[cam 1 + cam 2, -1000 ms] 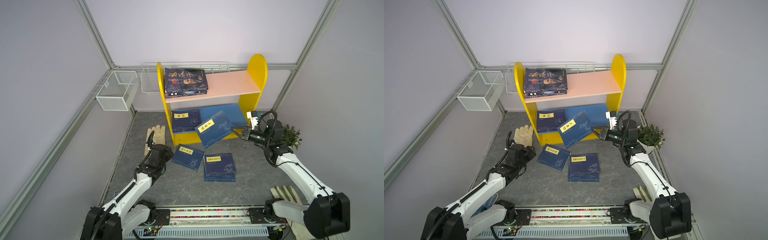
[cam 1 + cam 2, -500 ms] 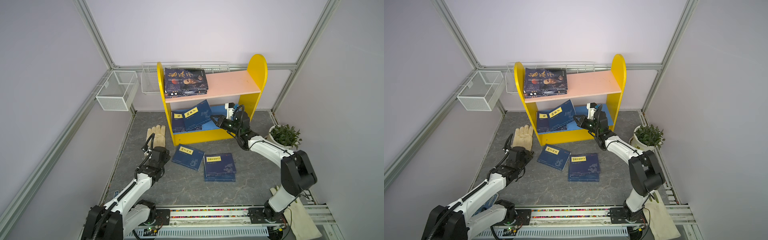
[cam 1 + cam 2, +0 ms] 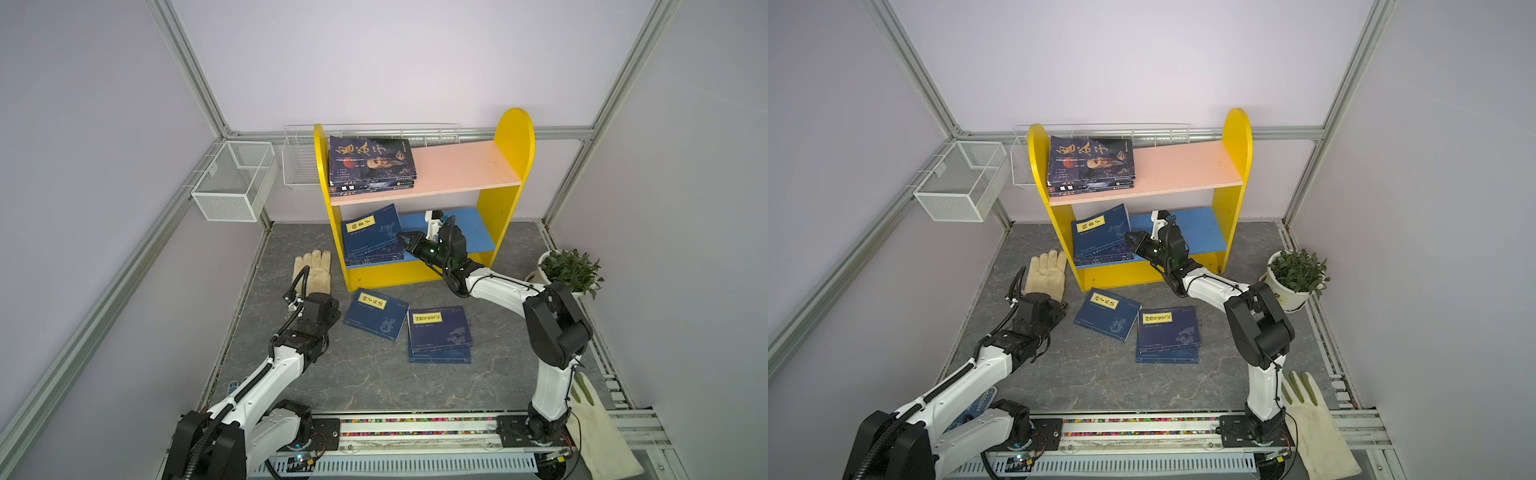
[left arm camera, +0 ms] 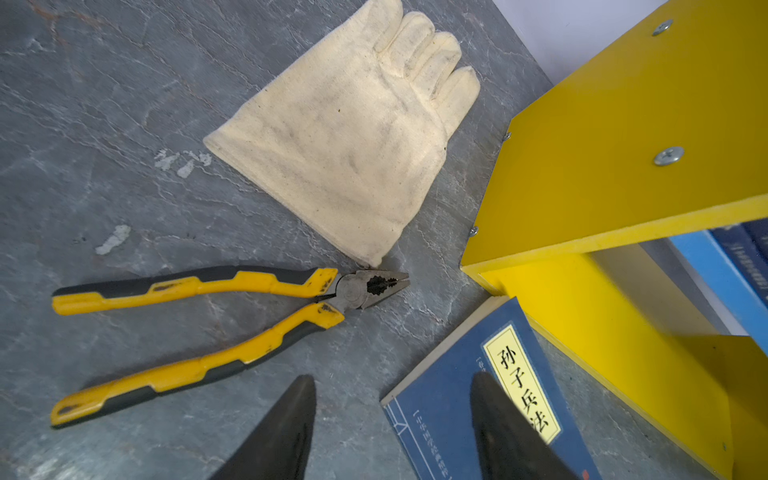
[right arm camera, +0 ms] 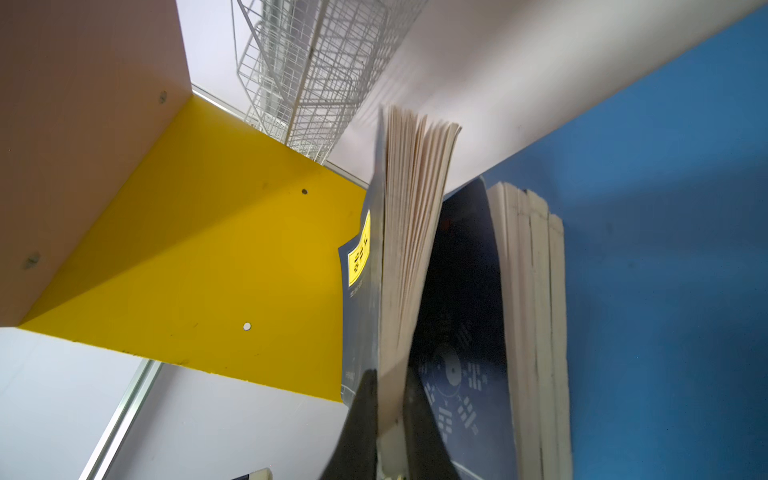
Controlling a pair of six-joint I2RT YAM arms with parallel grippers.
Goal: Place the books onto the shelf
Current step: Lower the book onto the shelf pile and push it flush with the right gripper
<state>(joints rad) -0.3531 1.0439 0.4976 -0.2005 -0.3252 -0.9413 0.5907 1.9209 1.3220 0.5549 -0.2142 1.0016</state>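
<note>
One navy book (image 3: 374,237) now inside the shelf (image 3: 514,145), clenched in right fingers (image 5: 361,419); left fingers (image 4: 286,424) spread

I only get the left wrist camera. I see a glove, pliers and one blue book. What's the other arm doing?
Observer: The right gripper is reaching into the lower tier of the shelf, shut on a navy book.
Child: Are there more books lying about that I can't see?
Observer: Yes. A stack of navy books lies in front of the shelf, just right of your blue book in both top views.
Child: What's up on top of the shelf?
Observer: Dark glossy books, piled flat at the left end of the pink upper board.
</note>
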